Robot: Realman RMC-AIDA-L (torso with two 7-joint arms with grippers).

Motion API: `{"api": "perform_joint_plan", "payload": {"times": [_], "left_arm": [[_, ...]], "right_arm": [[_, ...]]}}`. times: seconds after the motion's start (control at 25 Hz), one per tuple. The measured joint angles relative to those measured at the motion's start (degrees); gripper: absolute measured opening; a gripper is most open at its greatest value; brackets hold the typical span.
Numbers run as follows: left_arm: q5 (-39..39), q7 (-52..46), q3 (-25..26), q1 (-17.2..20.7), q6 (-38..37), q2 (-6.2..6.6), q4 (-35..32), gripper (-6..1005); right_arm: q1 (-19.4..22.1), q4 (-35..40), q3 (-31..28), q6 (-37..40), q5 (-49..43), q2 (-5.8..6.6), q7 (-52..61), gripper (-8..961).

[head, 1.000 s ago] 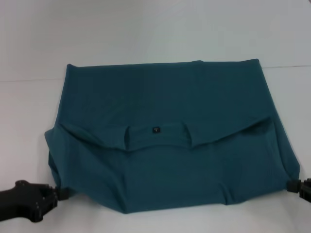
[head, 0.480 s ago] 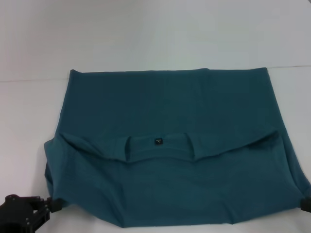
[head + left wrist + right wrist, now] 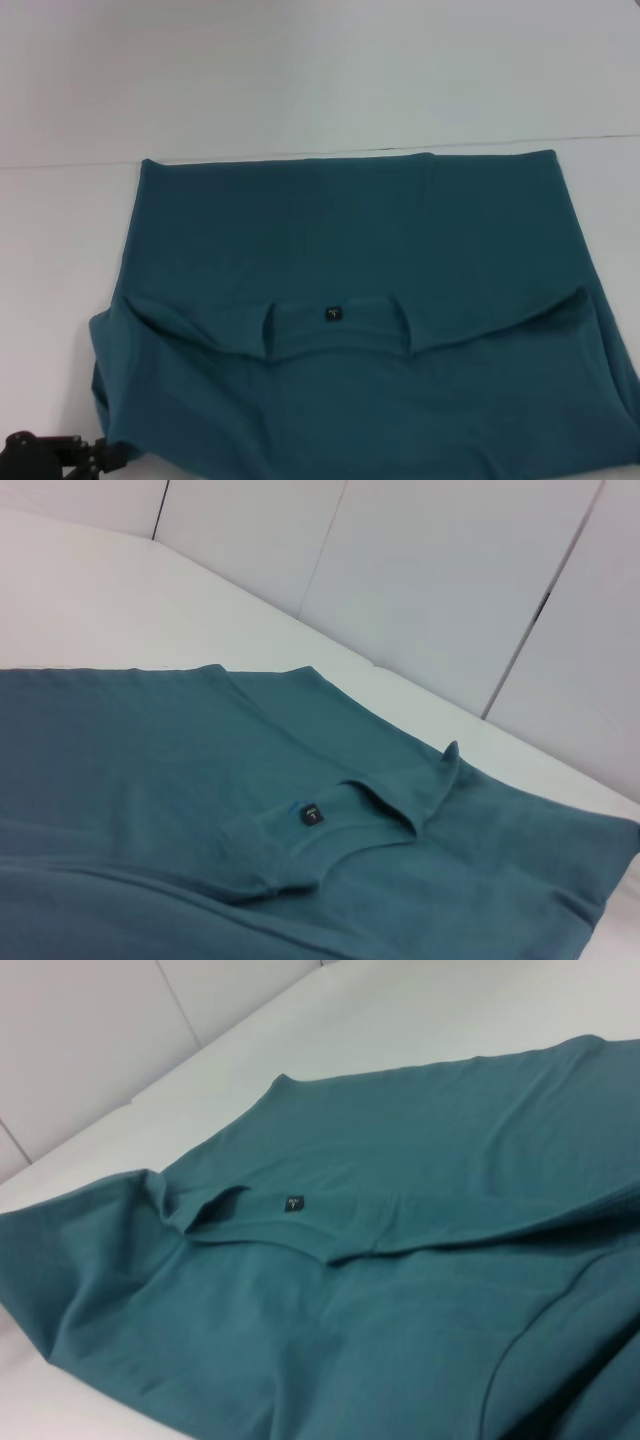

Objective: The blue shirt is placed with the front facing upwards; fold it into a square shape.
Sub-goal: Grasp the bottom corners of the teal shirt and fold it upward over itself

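The blue shirt (image 3: 340,230) lies on the white table (image 3: 60,250), folded across, with its upper layer ending in a curved edge over the lower part. Its small dark neck label (image 3: 333,314) shows at the collar. The white lettering is visible. My left gripper (image 3: 100,457) is at the bottom left of the head view, its tips at the shirt's near left corner and closed on the cloth. My right gripper is out of view. The shirt also shows in the left wrist view (image 3: 150,760) and the right wrist view (image 3: 420,1160), each with the label (image 3: 311,815) (image 3: 292,1203).
The table's far edge meets a pale wall (image 3: 320,70) just behind the shirt's far fold. White panels (image 3: 450,580) stand behind the table in the left wrist view. Bare table lies to the left of the shirt.
The shirt has slid toward me across the table. My left gripper has moved back toward the bottom left corner with the shirt's corner. My right gripper has left the head view.
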State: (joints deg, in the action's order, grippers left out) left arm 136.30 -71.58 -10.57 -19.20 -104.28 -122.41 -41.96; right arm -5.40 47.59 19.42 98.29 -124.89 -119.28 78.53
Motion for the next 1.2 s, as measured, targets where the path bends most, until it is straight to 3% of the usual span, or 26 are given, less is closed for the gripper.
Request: {"api": "perform_joint_plan", "payload": {"times": [0.36, 1.2], "left_arm": [[0.1, 3.4, 2.9, 3.1, -6.8, -0.02, -0.6, 36], [1.6, 4.3, 3.4, 4.6, -7.9, -0.28, -1.3, 36]], "right_arm": [[1.7, 0.2, -3.1, 4.8, -0.8, -0.18, -2.5, 33], [2.1, -0.8, -4.5, 6.3, -3.8, -0.42, -5.0, 32]]}}
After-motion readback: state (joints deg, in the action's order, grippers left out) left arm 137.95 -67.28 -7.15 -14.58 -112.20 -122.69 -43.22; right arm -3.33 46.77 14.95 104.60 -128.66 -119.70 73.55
